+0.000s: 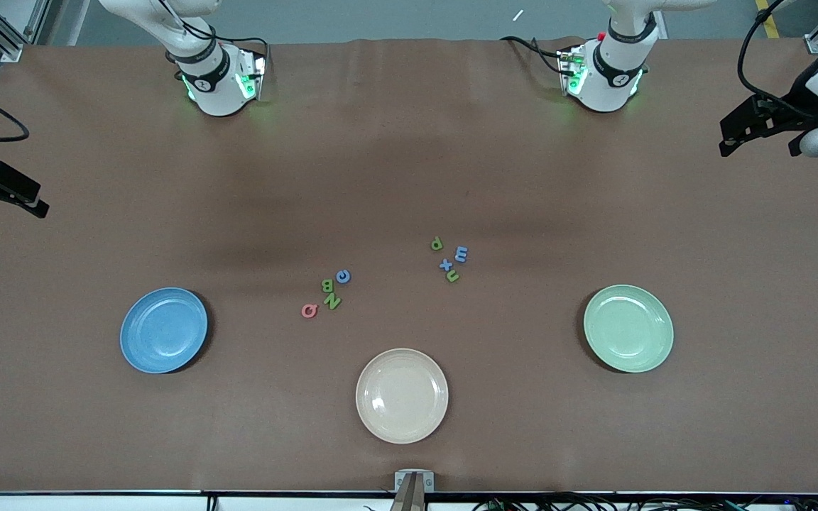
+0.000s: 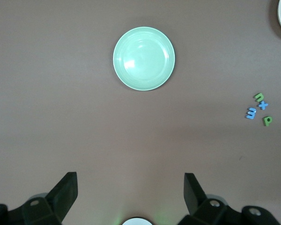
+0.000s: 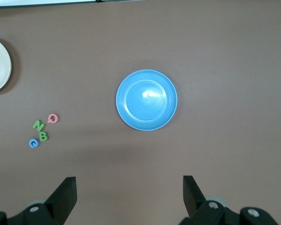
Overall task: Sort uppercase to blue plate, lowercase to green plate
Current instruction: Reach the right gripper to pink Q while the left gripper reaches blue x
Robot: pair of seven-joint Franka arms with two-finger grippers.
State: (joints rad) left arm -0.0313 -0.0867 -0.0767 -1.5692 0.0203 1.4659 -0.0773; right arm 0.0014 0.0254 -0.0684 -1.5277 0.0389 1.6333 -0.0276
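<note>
The uppercase letters lie in a cluster mid-table: blue C (image 1: 343, 276), green B (image 1: 326, 285), green N (image 1: 332, 301), pink-red Q (image 1: 309, 310). The lowercase letters lie toward the left arm's end: green p (image 1: 437, 244), blue E-shape (image 1: 461, 253), blue x (image 1: 445, 265), green u (image 1: 452, 275). The blue plate (image 1: 164, 330) and green plate (image 1: 628, 328) hold nothing. My left gripper (image 2: 131, 192) hangs open high over the table by the green plate (image 2: 144, 58). My right gripper (image 3: 129, 194) hangs open high by the blue plate (image 3: 146, 100).
A cream plate (image 1: 401, 395) sits nearest the front camera, between the two coloured plates. The arm bases (image 1: 217, 78) stand along the table's back edge. Brown tabletop surrounds the plates and letters.
</note>
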